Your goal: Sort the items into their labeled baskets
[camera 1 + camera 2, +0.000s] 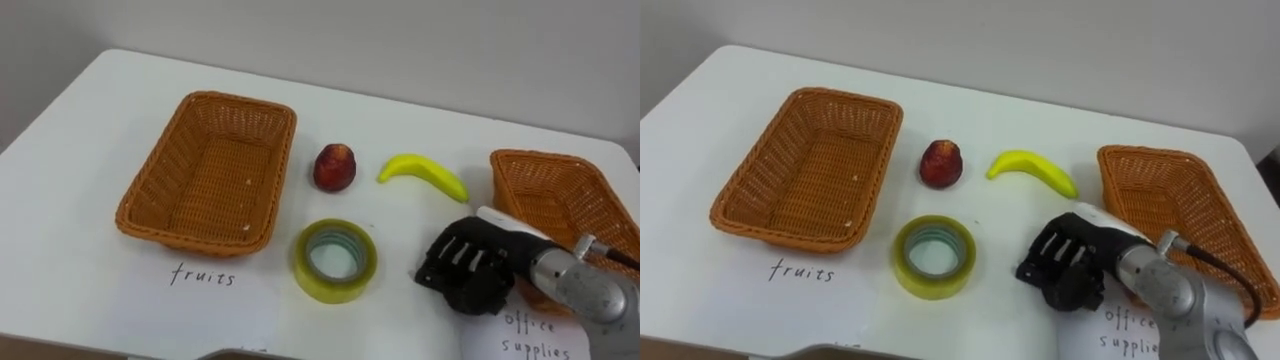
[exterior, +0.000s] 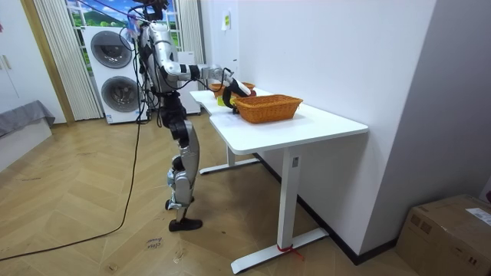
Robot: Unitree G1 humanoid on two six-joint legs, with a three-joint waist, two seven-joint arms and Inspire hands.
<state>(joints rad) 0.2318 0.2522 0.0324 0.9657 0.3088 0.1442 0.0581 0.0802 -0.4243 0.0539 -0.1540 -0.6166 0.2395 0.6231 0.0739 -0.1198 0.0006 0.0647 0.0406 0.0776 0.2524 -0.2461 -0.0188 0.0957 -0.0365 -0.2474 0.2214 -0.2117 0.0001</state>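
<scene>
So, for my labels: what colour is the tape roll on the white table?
Translucent yellow-green; the tape roll shows best in the left eye view.

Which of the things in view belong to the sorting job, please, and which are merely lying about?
Job: fruits basket, office-supplies basket, red fruit, banana, tape roll, right hand beside the office-supplies basket.

Lying about: stacked washing machines, cardboard box on the floor.

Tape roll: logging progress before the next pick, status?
Right hand over table beside office-supplies basket. Tape roll, banana, red fruit on table, unsorted. Nothing between hand and tape.
</scene>
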